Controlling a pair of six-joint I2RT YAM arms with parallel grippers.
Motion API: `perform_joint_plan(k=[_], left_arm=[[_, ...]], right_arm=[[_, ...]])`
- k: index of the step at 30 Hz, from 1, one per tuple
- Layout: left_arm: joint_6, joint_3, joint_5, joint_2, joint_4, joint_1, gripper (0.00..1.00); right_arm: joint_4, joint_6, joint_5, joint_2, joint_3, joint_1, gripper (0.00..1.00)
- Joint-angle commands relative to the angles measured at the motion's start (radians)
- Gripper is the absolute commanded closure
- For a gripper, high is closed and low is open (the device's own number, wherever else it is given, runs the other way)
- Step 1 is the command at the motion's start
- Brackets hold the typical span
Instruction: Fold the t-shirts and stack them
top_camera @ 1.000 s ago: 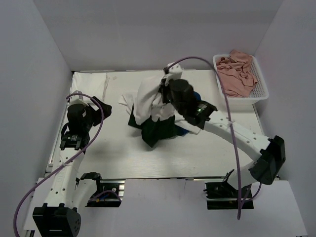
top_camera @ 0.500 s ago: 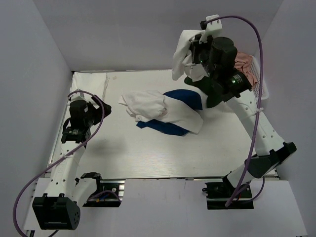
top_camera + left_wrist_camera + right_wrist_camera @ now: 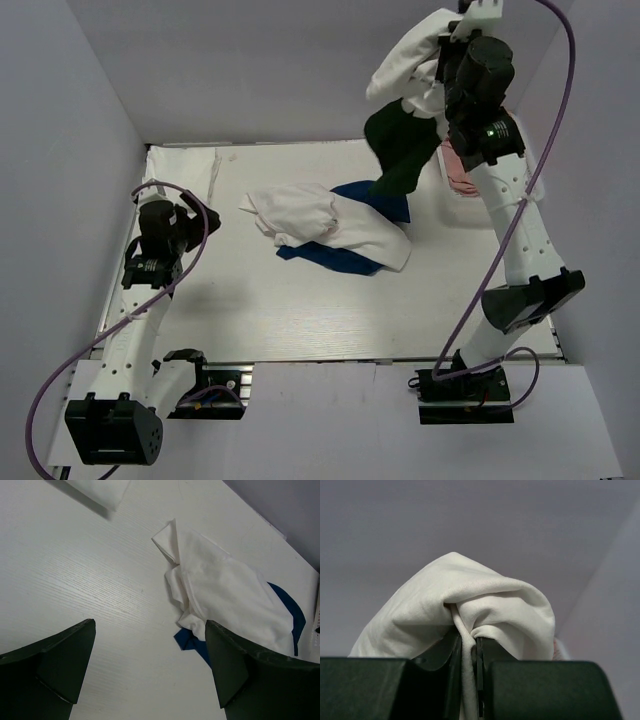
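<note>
Left claw (image 3: 150, 652): spread wide, empty, low over table (image 3: 75, 580). Mid-table: one crumpled white shirt (image 3: 330, 225) atop one navy shirt (image 3: 375, 198). Far right: right claw (image 3: 466, 639) held high, pinching one hanging white shirt (image 3: 470, 590); one dark green shirt (image 3: 400, 150) dangling beneath.

A white, wood-grained table (image 3: 250, 310) fills the middle of the top view. Plain pale grey walls close it in: a back wall (image 3: 260, 70) at 12 o'clock, a left wall (image 3: 60, 170) at 9 o'clock and a right wall (image 3: 600, 200) at 3 o'clock. The light is soft and even, and the shadows are faint.
</note>
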Motion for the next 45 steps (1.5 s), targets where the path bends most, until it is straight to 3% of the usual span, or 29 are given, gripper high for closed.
perform_joint_plan(k=[1,5,8,11,14,16,17,18,19,20,23,24,26,30,34,36,40,41,45], left_arm=[[0.010,0.046,-0.043,-0.019,-0.017,-0.004,0.00],[0.010,0.046,-0.074,0.015,-0.026,0.007,0.00],[0.010,0.055,-0.095,0.052,-0.036,0.007,0.00],[0.010,0.078,-0.095,0.082,-0.047,0.007,0.00],[0.010,0.090,-0.095,0.109,-0.058,0.007,0.00],[0.010,0.112,-0.095,0.119,-0.067,0.007,0.00],[0.010,0.112,-0.095,0.119,-0.078,0.007,0.00],[0.010,0.112,-0.095,0.119,-0.078,0.007,0.00],[0.010,0.123,-0.085,0.119,-0.078,0.007,0.00],[0.010,0.123,-0.085,0.107,-0.078,0.007,0.00],[0.010,0.103,-0.074,0.093,-0.067,0.007,0.00],[-0.001,0.089,-0.063,0.078,-0.067,0.007,0.00],[-0.001,0.072,-0.037,0.066,-0.055,0.007,0.00],[-0.015,0.051,0.003,0.056,-0.044,-0.002,0.00],[-0.030,0.040,0.040,0.066,-0.056,-0.002,0.00],[-0.039,0.050,0.040,0.078,-0.096,-0.002,0.00],[-0.039,0.051,0.050,0.064,-0.096,-0.002,0.00],[-0.039,0.041,0.061,0.055,-0.096,-0.002,0.00],[-0.049,0.032,0.034,0.017,-0.096,-0.002,0.00]], right_arm=[[0.293,-0.099,0.150,0.046,0.082,-0.091,1.00],[0.369,-0.133,0.163,0.148,0.147,-0.211,1.00],[0.363,-0.110,0.068,0.228,0.139,-0.285,1.00],[0.366,-0.054,-0.016,0.274,0.026,-0.351,1.00],[0.433,-0.038,-0.061,0.336,-0.187,-0.403,1.00],[0.368,-0.002,-0.064,0.404,-0.206,-0.429,1.00],[0.334,0.031,-0.053,0.449,-0.170,-0.435,0.81],[0.215,0.062,-0.047,0.468,-0.142,-0.443,0.34],[0.167,0.077,-0.065,0.478,-0.123,-0.443,0.12],[0.145,0.102,-0.084,0.463,-0.110,-0.442,0.10],[0.151,0.130,-0.236,0.307,-0.242,-0.420,0.10],[0.197,0.130,-0.368,0.222,-0.316,-0.412,0.10],[0.202,0.122,-0.427,0.088,-0.394,-0.350,0.10],[0.131,0.096,-0.455,-0.029,-0.519,-0.213,0.10],[0.260,0.217,-0.541,-0.138,-0.718,-0.034,0.10],[0.305,0.228,-0.543,-0.114,-0.789,0.043,0.10],[0.224,0.217,-0.472,0.052,-0.683,0.186,0.10],[0.125,0.202,-0.402,0.143,-0.641,0.254,0.10],[0.131,0.185,-0.369,0.253,-0.623,0.321,0.10]])
